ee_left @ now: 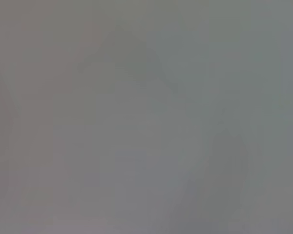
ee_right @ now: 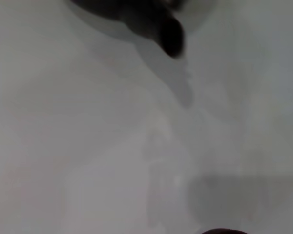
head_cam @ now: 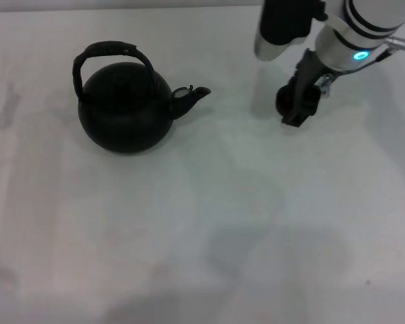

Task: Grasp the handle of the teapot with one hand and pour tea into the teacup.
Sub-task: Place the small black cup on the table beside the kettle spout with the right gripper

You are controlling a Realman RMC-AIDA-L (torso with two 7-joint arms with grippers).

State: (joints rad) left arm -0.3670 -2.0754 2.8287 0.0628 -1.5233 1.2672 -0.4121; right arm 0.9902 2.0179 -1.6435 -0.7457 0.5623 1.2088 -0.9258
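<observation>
**Teapot and teacup on bench: handle not yet taken**

Item 1. Teapot point(head_cam: 125, 111): large, round, black, standing upright on the white bench point(head_cam: 189, 229) toward the robot's left. Short curved spout point(head_cam: 192, 96) points toward the robot's right, roughly at the right arm's position. Nothing touches the pot.

Item 2. Handle point(head_cam: 111, 52): dark arched bail over the pot's top, standing up and free all round. Its span runs roughly in line with the spout. The right wrist view shows a dark blurred shape at its edge, probably the spout end of the pot; not certain.

Item 3. Teacup point(head_cam: 284, 100): only a small dark rounded form shows, just beside or partly behind the right pincer, well apart from the teapot. Whether the two touch cannot be told.

Item 4. Right pincer point(head_cam: 301, 108): low over the bench at far right, beside the teacup. It is open; whether it holds anything cannot be told.

Item 5. Left pincer: not in view; its wrist camera shows only a blank grey surface.

Handling note, as judgement: the grasp on the handle appears not begun. The grasping pincer should come down over the crown of the arch, fingers either side of the bail, centred so the pot hangs level. Grip firmly before lifting; an off-centre hold risks early tipping. Lift straight, carry spout-first to the cup, then tilt slowly above its rim.
</observation>
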